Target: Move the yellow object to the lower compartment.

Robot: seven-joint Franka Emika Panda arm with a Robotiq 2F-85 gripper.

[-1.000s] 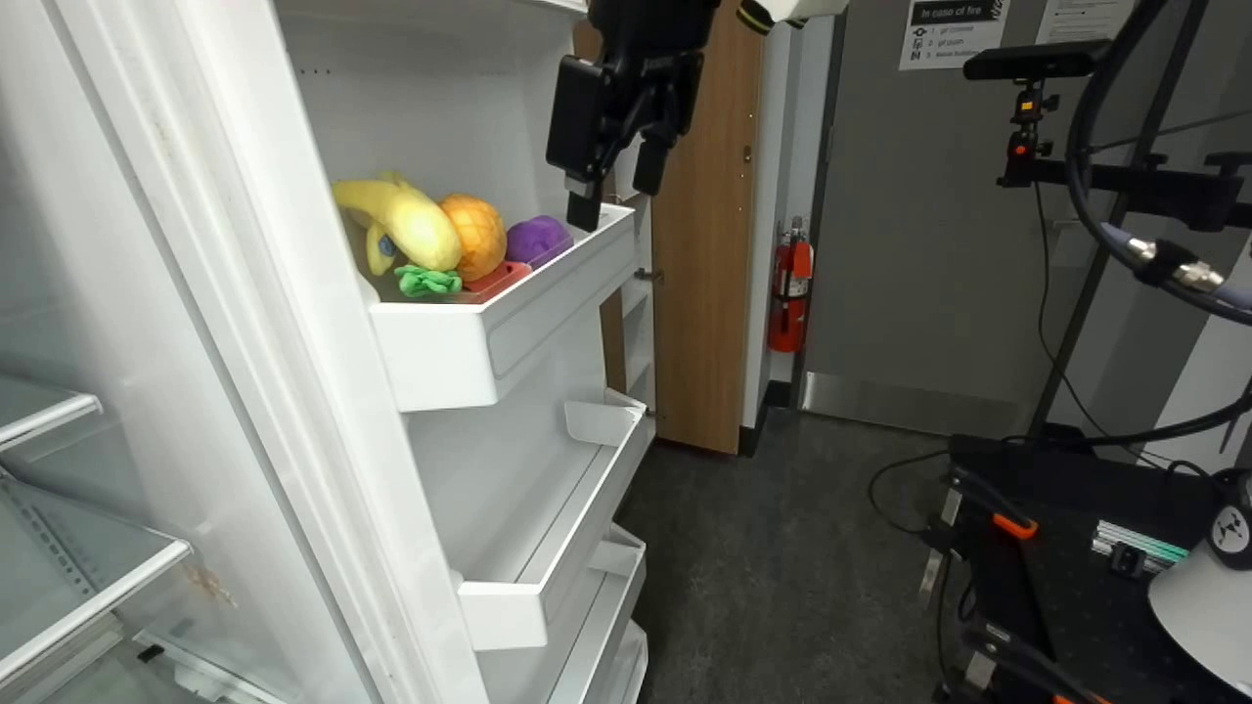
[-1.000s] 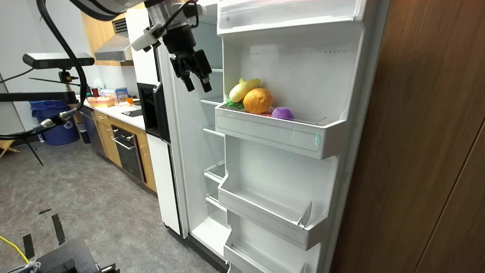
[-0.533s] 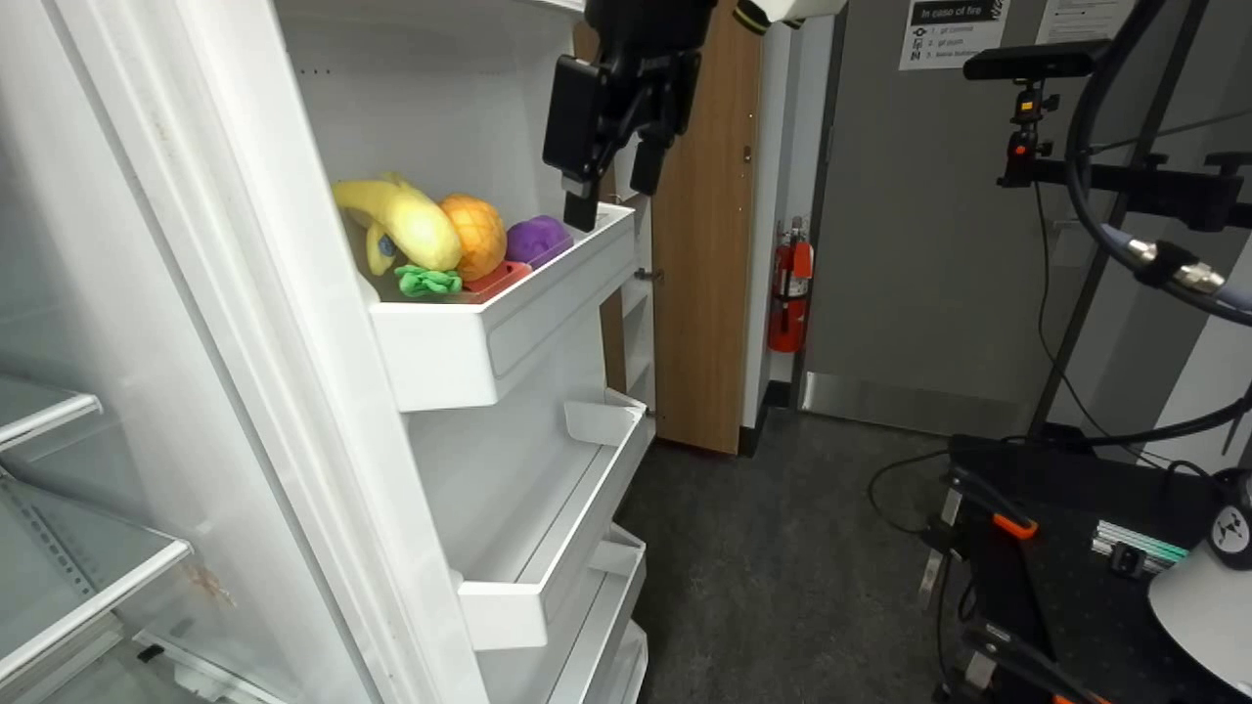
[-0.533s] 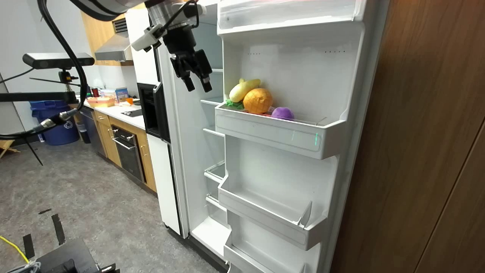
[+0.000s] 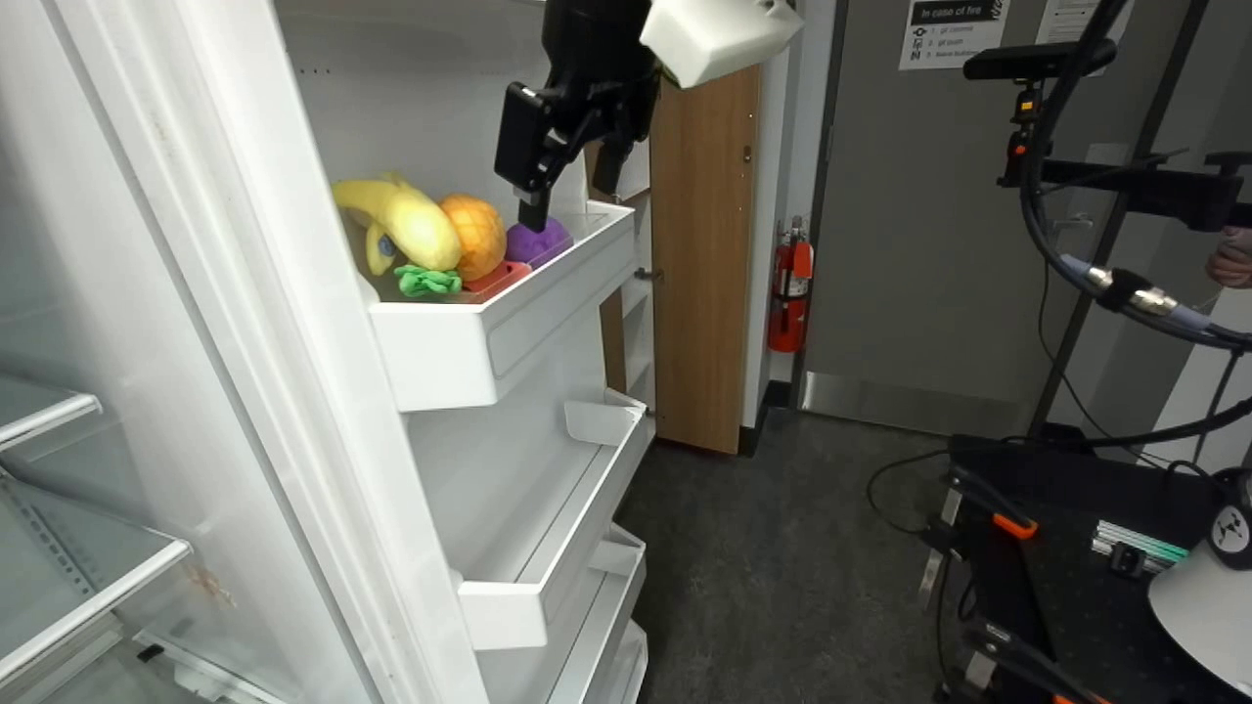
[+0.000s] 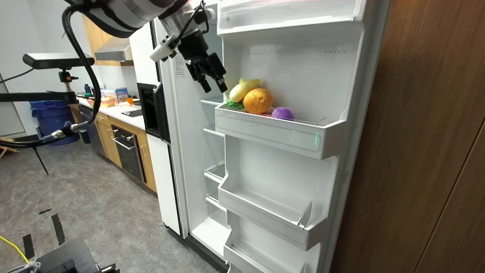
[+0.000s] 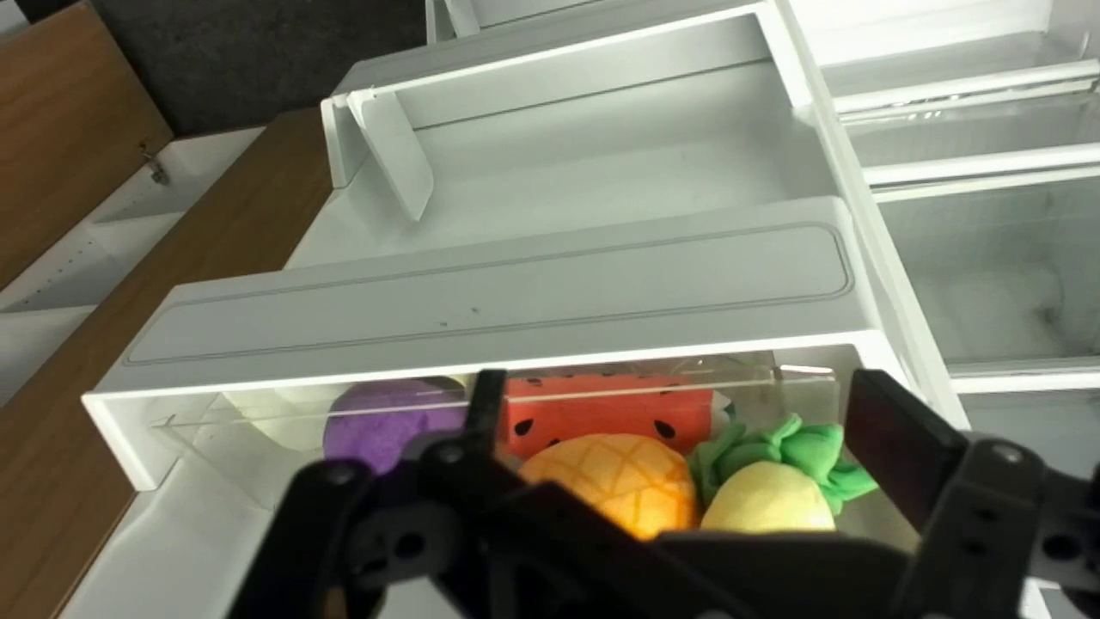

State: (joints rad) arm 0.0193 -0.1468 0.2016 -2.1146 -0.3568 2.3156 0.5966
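The yellow object [image 5: 406, 223] is pale yellow and curved. It lies in the upper door bin at the fridge-side end, also seen in an exterior view [image 6: 241, 92]. The wrist view shows only its rounded end [image 7: 767, 500], the rest hidden behind my gripper. The lower compartment, a white door bin, is below, in both exterior views [image 5: 504, 616] [image 6: 265, 220] and the wrist view [image 7: 601, 172]. My gripper [image 5: 571, 196] is open and empty above the upper bin's front edge, also in an exterior view [image 6: 215, 88]. In the wrist view its jaws [image 7: 683, 395] stand wide apart, the yellow and orange toys between them in sight.
The upper bin's front wall [image 6: 273, 131] stands below my gripper. An orange toy [image 5: 476, 235] touches the yellow object; a purple toy [image 6: 282, 113], a red seeded piece [image 7: 593, 408] and green leaves [image 7: 795, 456] lie beside it. A clear plastic edge [image 7: 816, 387] runs inside the lip.
My gripper has moved toward the upper bin and its toys, leftward in an exterior view and rightward in the opposite-facing one. The toys have not moved. A hand now shows at an exterior view's right edge.
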